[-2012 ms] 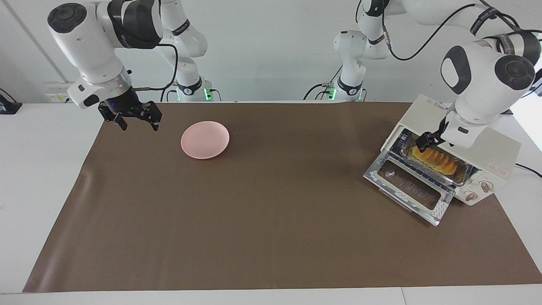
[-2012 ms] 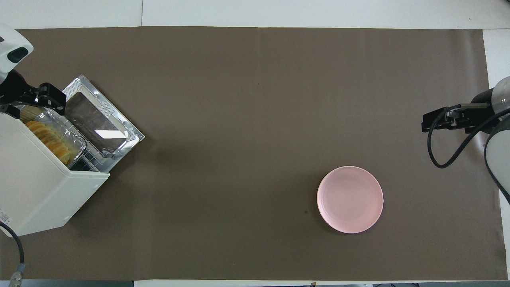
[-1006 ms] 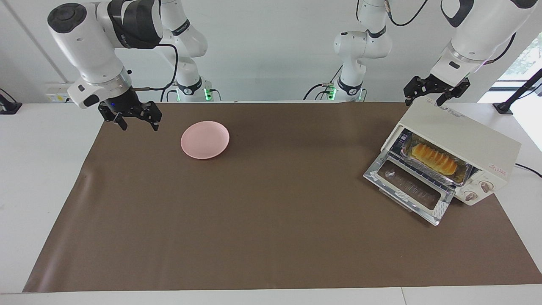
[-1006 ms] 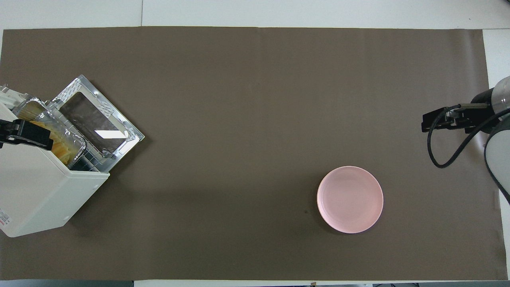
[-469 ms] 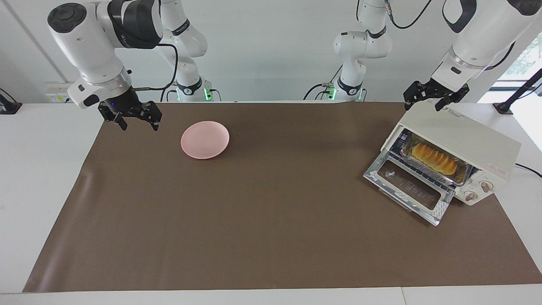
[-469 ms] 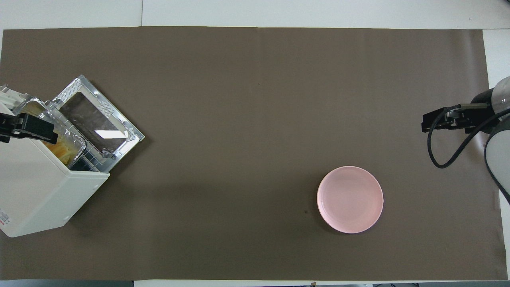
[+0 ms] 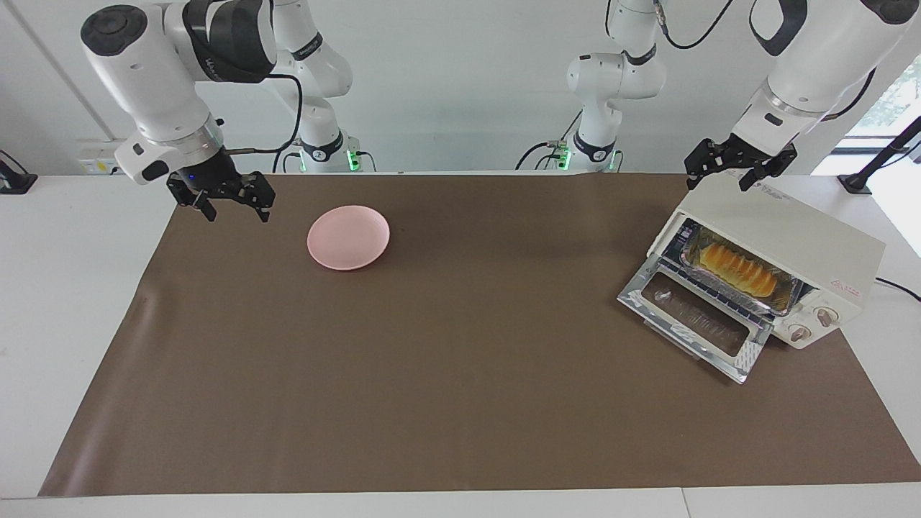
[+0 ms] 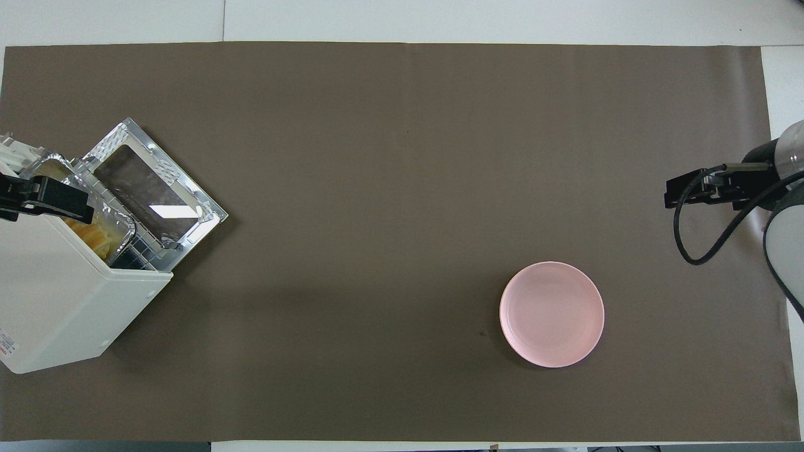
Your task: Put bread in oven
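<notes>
The bread is lying inside the oven. The left pincer is hanging open over the oven; the right pincer is waiting open.

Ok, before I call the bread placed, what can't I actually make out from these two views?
- Overhead view: most of the bread is hidden by the left gripper and the oven roof.
- Facing view: the inner end of the foil tray is hidden by the oven housing, so how deep it sits is unclear.
- Facing view: the knob settings are too small to read.
- Overhead view: the oven is cut off by the picture's edge.
</notes>
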`<state>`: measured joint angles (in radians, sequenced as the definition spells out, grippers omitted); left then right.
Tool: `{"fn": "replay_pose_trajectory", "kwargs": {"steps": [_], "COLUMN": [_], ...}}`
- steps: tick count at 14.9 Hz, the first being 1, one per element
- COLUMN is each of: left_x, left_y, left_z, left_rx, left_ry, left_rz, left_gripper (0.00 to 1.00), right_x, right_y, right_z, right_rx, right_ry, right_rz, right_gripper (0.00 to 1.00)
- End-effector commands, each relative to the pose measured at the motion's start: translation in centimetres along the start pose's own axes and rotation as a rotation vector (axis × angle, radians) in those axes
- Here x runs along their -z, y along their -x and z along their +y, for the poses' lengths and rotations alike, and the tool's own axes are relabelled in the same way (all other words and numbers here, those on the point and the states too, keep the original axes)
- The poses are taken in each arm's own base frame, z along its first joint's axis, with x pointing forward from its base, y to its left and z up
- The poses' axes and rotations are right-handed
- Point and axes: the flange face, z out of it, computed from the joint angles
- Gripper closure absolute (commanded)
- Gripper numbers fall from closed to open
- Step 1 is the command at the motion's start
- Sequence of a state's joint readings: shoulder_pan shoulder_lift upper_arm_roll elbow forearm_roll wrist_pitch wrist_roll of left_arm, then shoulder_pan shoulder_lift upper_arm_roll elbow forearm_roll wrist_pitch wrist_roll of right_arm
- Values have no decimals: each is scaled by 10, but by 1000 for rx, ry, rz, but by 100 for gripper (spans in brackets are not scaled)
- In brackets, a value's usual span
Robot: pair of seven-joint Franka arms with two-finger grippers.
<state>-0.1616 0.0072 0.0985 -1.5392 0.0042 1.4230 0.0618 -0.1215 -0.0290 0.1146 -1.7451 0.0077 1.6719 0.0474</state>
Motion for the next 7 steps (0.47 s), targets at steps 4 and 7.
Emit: {"fn": "replay_pose_trajectory", "kwargs": {"steps": [4,7], "left_x": [-1,0], "left_y": [-2,-2], "left_z": [6,6], "left_rx": [-24,-24], "left_ry": [13,13], "left_rz": [15,19], "left_gripper": [0,0], "right_x": [4,4], "right_y": [2,2], "right_z": [3,3], "right_rx": [5,5], "right_ry": [16,16], "right_rz": [5,5], "right_gripper": [0,0]}}
